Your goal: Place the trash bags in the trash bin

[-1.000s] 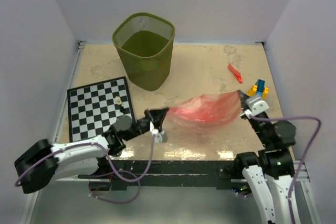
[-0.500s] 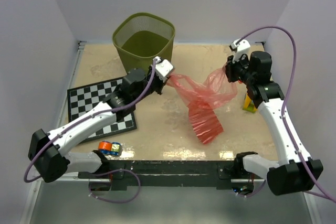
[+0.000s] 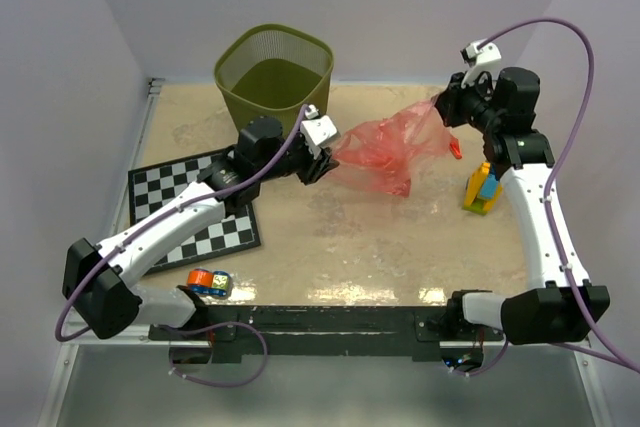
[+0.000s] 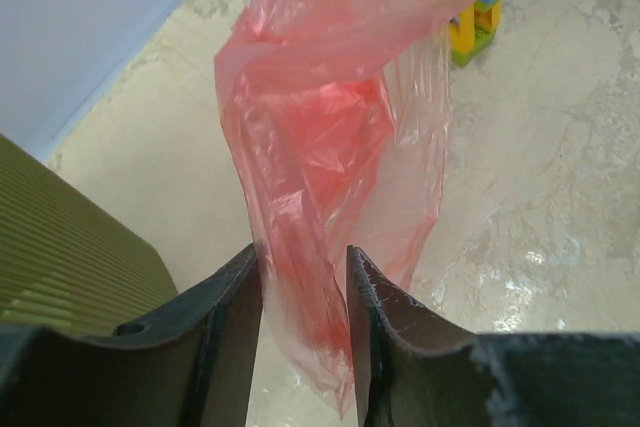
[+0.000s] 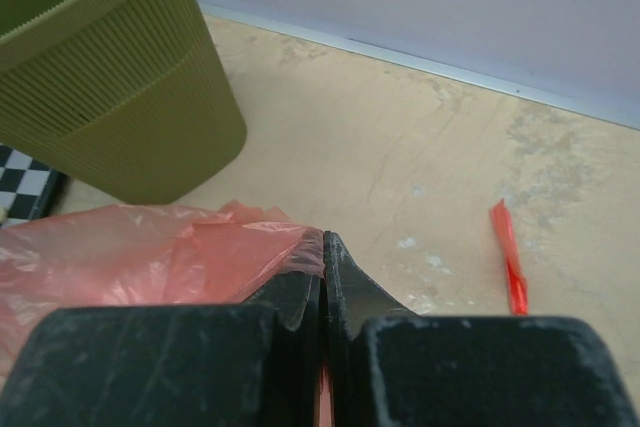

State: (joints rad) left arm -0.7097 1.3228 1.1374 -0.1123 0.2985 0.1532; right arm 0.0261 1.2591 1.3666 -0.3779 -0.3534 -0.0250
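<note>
By the desk's (image 3: pixel 380 247) near edge lie things of no use here: a small toy (image 3: pixel 207 282) at the left, and a chessboard (image 3: pixel 185 207) behind it. Toy blocks (image 3: pixel 483 190) stand toward the right edge.

Farther in, the left jaws (image 3: pixel 322 159) stand parted, and the trash bag (image 3: pixel 385 152) runs loosely through the gap and looks unclamped. The bag hangs over the desk's middle with its long axis left to right between the arms. The clenched right jaws (image 3: pixel 447 107) pinch its right end. A small red strip (image 3: pixel 455 147) lies on the desk beneath them.

The trash bin (image 3: pixel 275 132) stands at the far edge, left of centre, just behind the left jaws. The bag is beside the bin, not over its mouth, so it must go left, back and above the rim. The left arm is much nearer. The surface is flat, and walls close in three sides.
</note>
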